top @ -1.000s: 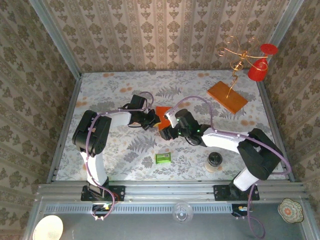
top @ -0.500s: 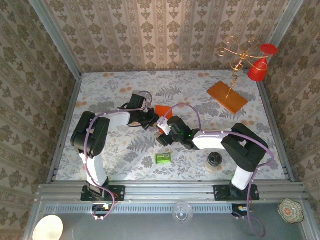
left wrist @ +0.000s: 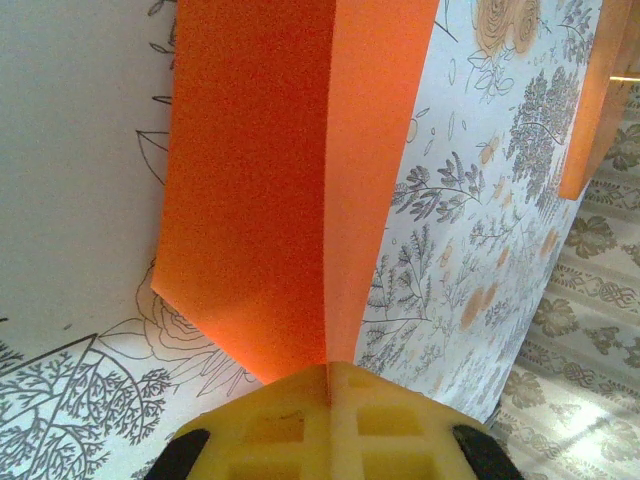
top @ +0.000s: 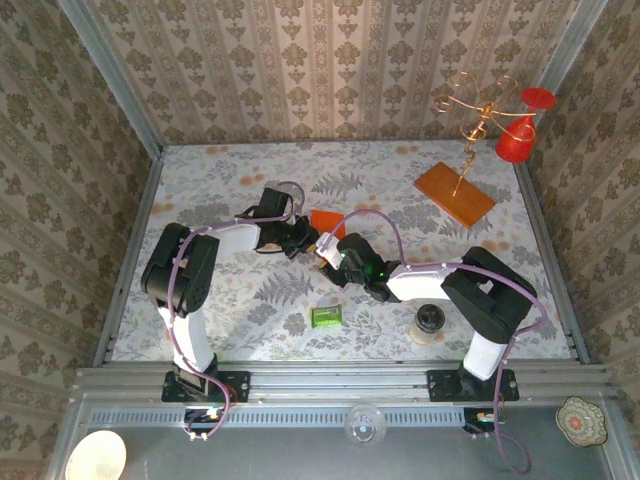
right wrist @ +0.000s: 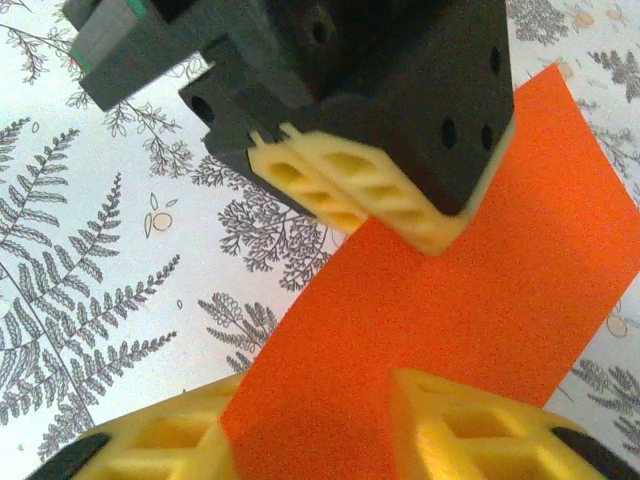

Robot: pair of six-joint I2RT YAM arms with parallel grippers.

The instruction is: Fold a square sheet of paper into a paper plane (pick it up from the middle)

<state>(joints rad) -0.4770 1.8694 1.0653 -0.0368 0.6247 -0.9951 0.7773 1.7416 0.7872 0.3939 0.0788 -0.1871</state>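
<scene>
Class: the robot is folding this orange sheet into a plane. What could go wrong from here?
1. The left gripper pinches the sheet at one end. If the right gripper, jaws open astride it, tugs, the sheet may tear or slip free.
2. The sheet is bent lengthwise, so closing now could set a crooked crease.

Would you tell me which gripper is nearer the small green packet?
Right. The right gripper sits just beyond the green packet; the left gripper is farther back, clamping the orange paper.

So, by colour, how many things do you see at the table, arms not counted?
Orange: 2, paper, board
Green: 1, packet
Dark: 1, small jar
Gold: 1, wire stand
Red: 1, upturned goblet
Total: 6
</scene>
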